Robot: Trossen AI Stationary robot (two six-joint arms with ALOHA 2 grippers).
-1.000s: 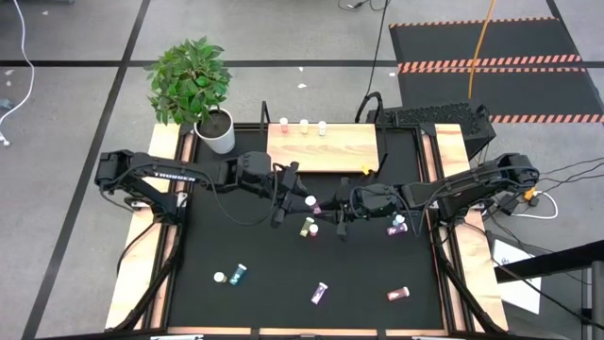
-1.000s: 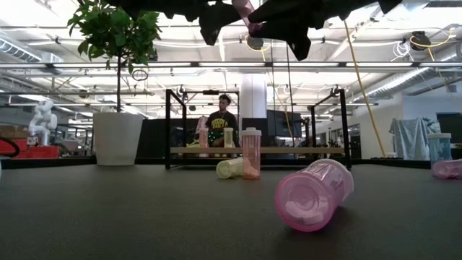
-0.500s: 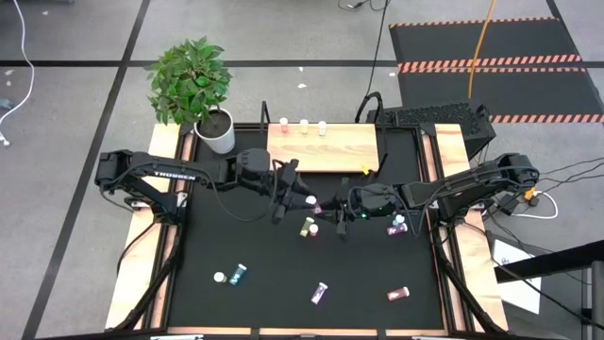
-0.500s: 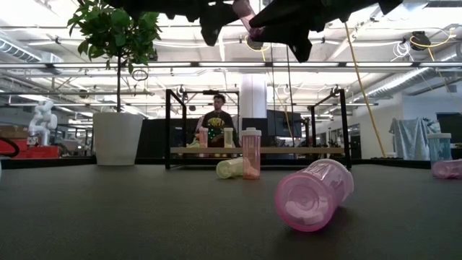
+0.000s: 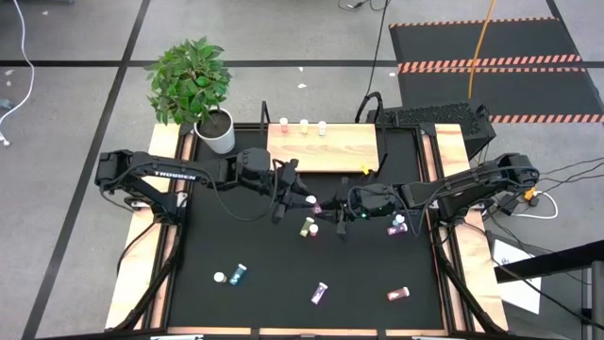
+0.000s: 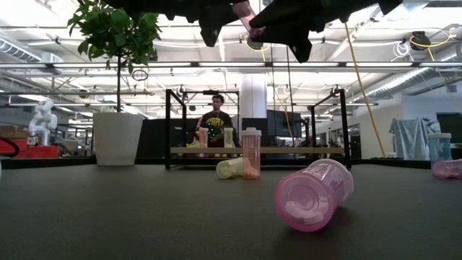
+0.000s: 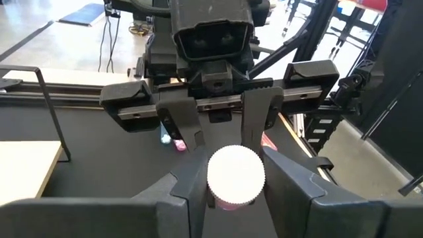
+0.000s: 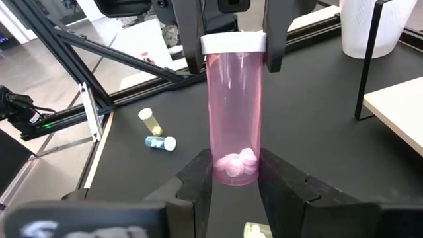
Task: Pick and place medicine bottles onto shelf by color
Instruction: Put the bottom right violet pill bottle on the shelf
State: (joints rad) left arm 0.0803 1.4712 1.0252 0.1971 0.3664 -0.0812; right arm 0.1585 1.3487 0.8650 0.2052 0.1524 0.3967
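Observation:
A pink medicine bottle (image 8: 234, 106) with a white cap hangs in the air over the table's middle, between my two grippers. My left gripper (image 7: 236, 198) comes from the left and is shut on its cap end. My right gripper (image 8: 236, 178) comes from the right and is shut on its bottom end. In the high view the bottle (image 5: 315, 205) shows just in front of the shelf (image 5: 326, 149), a tan board at the table's far side with three small bottles standing along its far edge (image 5: 303, 124). My left gripper pinches the white cap (image 7: 236, 173) between its two fingers (image 8: 190, 39), one on each side. The fingers come level from the table's left. My right gripper pinches the bottle's bottom end (image 8: 234, 165), where the pills lie, between its two fingers. They come level from the table's right. The bottle is steeply tilted, cap end up, clear of the table.
A yellow bottle (image 5: 308, 227) lies below the grippers, and a teal and a purple one (image 5: 398, 225) are under the right arm. Near the front lie a blue bottle (image 5: 241, 274), a purple one (image 5: 320, 293) and a pink one (image 5: 398, 294). A potted plant (image 5: 217, 132) stands far left.

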